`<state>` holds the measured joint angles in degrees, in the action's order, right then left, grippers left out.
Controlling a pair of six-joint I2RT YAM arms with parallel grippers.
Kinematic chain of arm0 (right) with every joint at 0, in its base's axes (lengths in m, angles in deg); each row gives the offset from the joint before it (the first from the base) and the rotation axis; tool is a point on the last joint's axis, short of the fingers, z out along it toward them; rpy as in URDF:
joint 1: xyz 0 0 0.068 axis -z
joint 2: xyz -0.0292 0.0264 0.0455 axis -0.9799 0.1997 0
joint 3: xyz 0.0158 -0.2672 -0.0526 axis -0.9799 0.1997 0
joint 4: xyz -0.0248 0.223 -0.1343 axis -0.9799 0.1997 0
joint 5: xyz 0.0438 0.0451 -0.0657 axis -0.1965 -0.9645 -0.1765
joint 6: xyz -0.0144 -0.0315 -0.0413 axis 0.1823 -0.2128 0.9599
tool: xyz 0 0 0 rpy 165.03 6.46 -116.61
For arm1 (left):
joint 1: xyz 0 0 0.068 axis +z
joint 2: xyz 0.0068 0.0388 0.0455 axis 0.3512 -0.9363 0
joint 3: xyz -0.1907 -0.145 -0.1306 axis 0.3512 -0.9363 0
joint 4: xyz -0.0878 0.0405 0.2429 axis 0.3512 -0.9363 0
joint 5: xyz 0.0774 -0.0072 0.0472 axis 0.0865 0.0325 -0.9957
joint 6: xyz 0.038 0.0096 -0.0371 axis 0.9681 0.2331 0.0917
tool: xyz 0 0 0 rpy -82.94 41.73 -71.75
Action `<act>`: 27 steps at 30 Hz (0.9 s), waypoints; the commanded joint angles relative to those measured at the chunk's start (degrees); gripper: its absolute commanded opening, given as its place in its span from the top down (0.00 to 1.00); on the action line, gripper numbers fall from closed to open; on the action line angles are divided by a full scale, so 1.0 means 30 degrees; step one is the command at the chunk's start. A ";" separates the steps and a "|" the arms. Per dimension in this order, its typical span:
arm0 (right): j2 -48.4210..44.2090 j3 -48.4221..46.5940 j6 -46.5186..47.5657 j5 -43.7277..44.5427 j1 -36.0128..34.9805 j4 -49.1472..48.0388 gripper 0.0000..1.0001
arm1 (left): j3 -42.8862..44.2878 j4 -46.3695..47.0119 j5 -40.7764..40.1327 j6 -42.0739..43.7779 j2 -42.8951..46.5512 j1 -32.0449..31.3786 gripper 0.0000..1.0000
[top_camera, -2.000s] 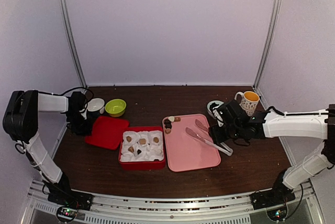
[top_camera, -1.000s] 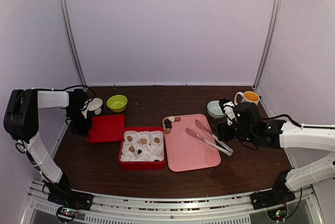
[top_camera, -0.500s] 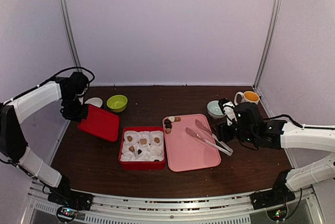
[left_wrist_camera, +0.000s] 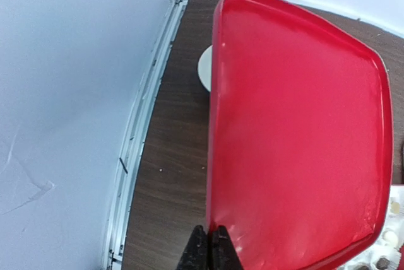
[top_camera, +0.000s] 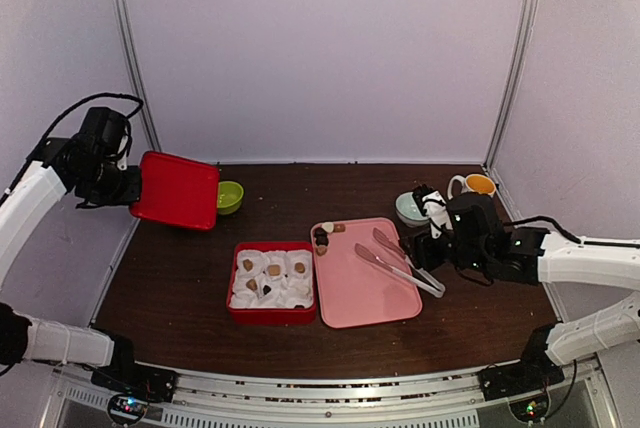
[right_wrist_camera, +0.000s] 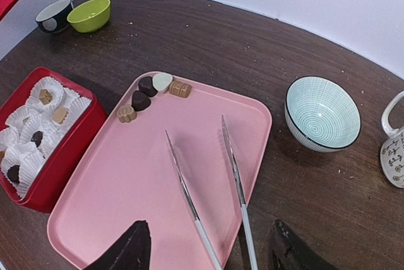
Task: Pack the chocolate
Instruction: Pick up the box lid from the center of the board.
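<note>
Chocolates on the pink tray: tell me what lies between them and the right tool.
Only the metal tongs, lying on the pink tray directly ahead of the open right tool; the chocolates sit beyond the tongs' tips at the tray's far corner.

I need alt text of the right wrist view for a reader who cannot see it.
The open right gripper frames tongs on a pink tray. Five chocolates sit at the tray's far corner; a red box with paper cups is left of it.
</note>
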<state>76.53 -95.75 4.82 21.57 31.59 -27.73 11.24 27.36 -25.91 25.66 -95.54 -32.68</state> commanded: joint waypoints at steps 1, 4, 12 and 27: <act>-0.1084 -0.0741 0.0394 -0.0663 -0.0350 -0.0496 0.38 | 0.0049 0.3010 0.3429 0.0226 0.1587 -0.0116 1.00; -0.2041 -0.0752 0.0583 -0.1055 -0.0452 -0.0738 0.38 | -0.0577 0.4661 0.6194 0.0285 0.2460 -0.0118 1.00; -0.3644 -0.1308 0.1252 0.1400 -0.0543 -0.0574 0.30 | -0.0676 0.5935 1.0942 0.0300 0.2470 -0.0118 1.00; -0.6389 0.0273 0.4503 -0.1984 -0.1323 -0.4040 0.00 | -0.1404 0.6499 1.5255 0.0902 0.1513 -0.1746 1.00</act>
<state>58.15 -96.10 11.14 21.92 30.06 -35.38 6.56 42.57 15.36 26.75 -90.12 -35.81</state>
